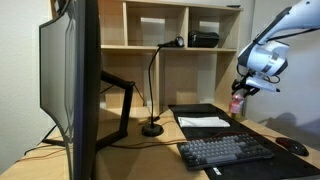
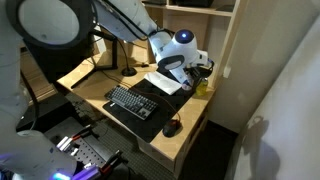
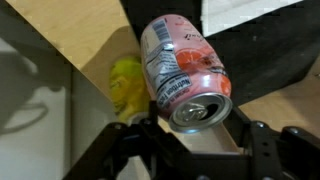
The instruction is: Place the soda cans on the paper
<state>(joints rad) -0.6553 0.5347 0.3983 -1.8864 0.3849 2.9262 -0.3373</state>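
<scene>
My gripper [image 3: 193, 128] is shut on the pink-red soda can [image 3: 180, 62], whose silvery top faces the wrist camera. In an exterior view the can [image 1: 237, 103] hangs under the gripper [image 1: 243, 90], lifted above the desk near the right wall. The yellow-green can [image 3: 127, 82] stands on the desk by the wall, just beside the held can; it also shows in an exterior view [image 2: 203, 87]. The white paper [image 1: 203, 122] lies on the black mat behind the keyboard. It shows in the wrist view [image 3: 250, 12] at the top right and in an exterior view [image 2: 163, 82] beside the gripper [image 2: 176, 68].
A keyboard [image 1: 225, 150] lies on the black desk mat [image 1: 190, 110] and a mouse on the wood beside it. A desk lamp [image 1: 152, 128] stands at the back, a large monitor [image 1: 70, 80] on the near side. Shelves stand behind and a wall [image 2: 250, 60] borders the desk.
</scene>
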